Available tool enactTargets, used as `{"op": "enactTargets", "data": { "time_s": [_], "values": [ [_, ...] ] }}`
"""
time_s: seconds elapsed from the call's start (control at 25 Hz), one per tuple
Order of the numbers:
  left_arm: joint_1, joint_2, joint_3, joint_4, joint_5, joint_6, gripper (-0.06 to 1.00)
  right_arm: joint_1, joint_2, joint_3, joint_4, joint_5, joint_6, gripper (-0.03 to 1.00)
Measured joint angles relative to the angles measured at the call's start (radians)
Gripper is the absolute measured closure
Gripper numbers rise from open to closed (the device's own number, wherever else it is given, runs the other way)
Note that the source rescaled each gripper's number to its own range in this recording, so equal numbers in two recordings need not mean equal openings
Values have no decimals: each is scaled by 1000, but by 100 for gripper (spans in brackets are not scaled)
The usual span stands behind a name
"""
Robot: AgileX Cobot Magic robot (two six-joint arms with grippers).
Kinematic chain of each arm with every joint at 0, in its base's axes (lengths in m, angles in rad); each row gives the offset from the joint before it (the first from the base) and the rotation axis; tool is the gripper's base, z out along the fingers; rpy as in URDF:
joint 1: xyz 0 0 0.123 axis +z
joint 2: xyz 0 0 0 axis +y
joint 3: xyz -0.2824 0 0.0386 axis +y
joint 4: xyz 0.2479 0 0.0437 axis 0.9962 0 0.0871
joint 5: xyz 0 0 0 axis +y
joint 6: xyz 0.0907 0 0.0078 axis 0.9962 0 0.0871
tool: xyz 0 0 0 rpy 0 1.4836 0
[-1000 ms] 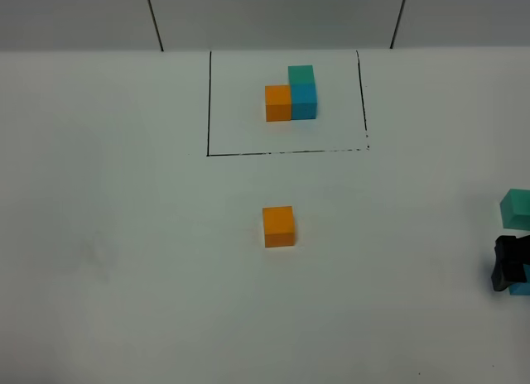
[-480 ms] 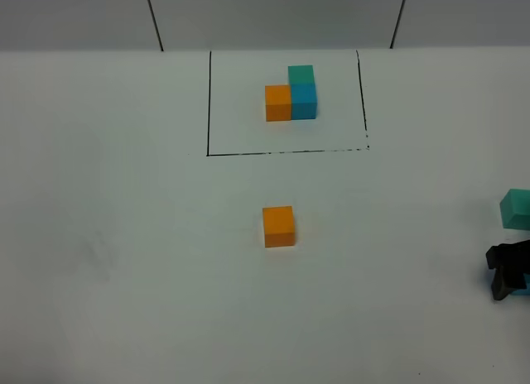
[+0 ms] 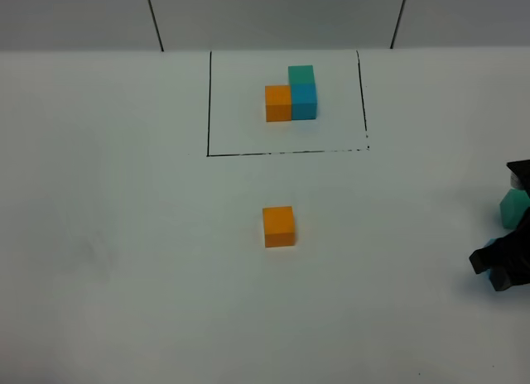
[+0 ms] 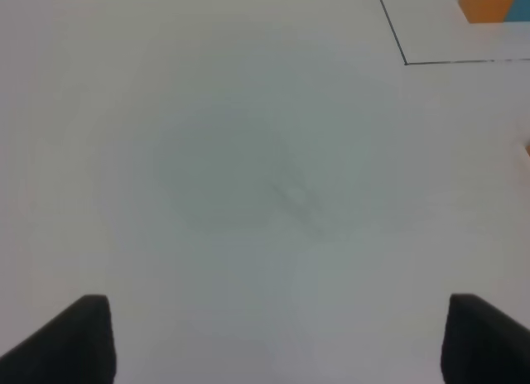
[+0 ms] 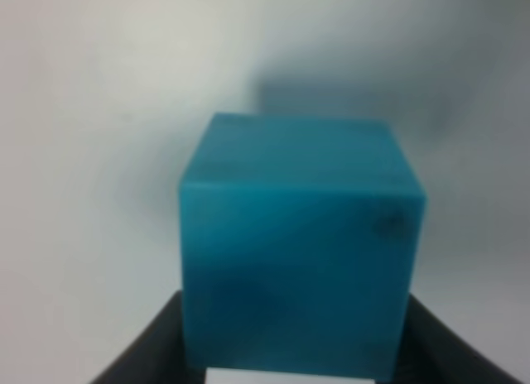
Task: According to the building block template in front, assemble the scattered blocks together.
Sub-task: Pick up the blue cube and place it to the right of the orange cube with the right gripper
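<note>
The building block template (image 3: pixel 291 94) stands inside its black drawn rectangle at the back: orange cube joined to blue, teal green behind the blue. The loose orange cube (image 3: pixel 278 226) sits alone at mid-table. The loose teal-green cube (image 3: pixel 513 208) lies at the right edge, partly covered by the right arm. My right gripper (image 3: pixel 497 266) is just in front of it, shut on the sky-blue cube (image 5: pixel 298 243), which fills the right wrist view between dark fingers (image 5: pixel 145 351). My left gripper (image 4: pixel 281 343) is open and empty over bare table, out of the high view.
The white table (image 3: pixel 124 235) is bounded at the back by a grey wall. In the left wrist view a corner of the black rectangle (image 4: pixel 404 61) and the template's orange cube (image 4: pixel 487 3) show far from the left gripper.
The right gripper has shifted a little left and risen with the blue cube. More of the right arm has come in over the teal-green cube. The orange cube and template have not moved.
</note>
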Motion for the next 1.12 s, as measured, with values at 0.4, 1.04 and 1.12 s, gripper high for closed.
{"op": "enactTargets", "data": {
  "time_s": [0.4, 1.04, 1.12],
  "values": [
    [0, 0, 0, 0, 0, 0, 11, 354, 75, -276, -86, 217, -578, 96],
    [0, 0, 0, 0, 0, 0, 11, 538, 510, -719, -224, 354, -708, 96],
    [0, 0, 0, 0, 0, 0, 11, 546, 521, -723, -222, 333, -708, 96]
  ]
}}
